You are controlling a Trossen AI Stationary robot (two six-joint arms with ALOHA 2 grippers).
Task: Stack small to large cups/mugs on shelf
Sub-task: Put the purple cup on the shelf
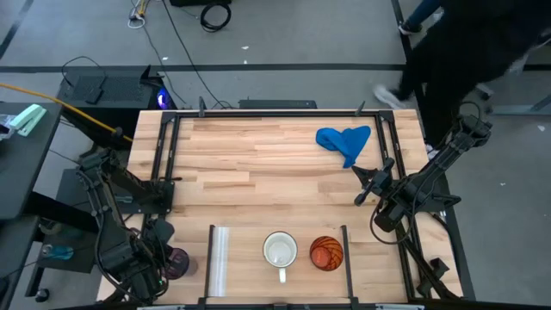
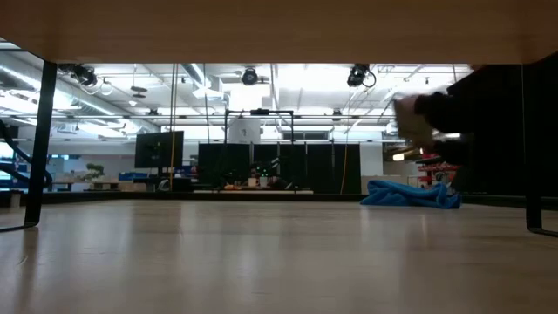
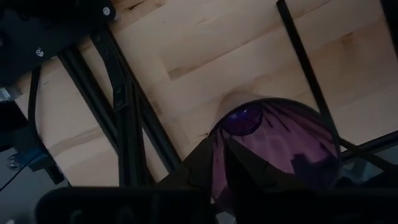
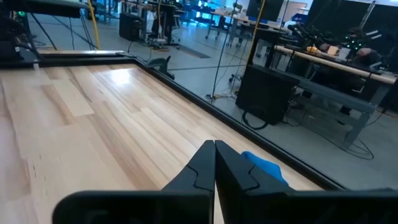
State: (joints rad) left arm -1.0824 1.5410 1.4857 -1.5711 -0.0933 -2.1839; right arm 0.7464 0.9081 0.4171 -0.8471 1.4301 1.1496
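Observation:
A purple cup [image 1: 177, 262] stands at the table's near left corner, and my left gripper [image 1: 165, 251] is on it from above; the cup fills the lower middle of the left wrist view [image 3: 280, 143]. A white mug [image 1: 280, 251] with its handle toward the near edge and an orange patterned cup [image 1: 326, 253] stand side by side on the shelf section [image 1: 250, 237], between a pale upright strip [image 1: 219, 258] and a thin dark post [image 1: 346, 254]. My right gripper [image 1: 365, 184] is shut and empty above the table's right part, near a blue cloth [image 1: 344, 142]. My left gripper holds the purple cup at its rim [image 3: 217, 140], coming from above and pointing down. One dark finger [image 3: 249, 177] shows inside the cup, tinted purple by the wall; the other finger [image 3: 196, 165] lies outside it. Whether the cup's base is on the table cannot be told.
Black frame rails run along the table's left [image 1: 164, 164] and right [image 1: 392, 155] sides. The blue cloth also shows in the low view [image 2: 410, 194]. A person in dark clothes [image 1: 465, 52] moves past the far right corner. Bare wood lies in the table's middle [image 1: 258, 172].

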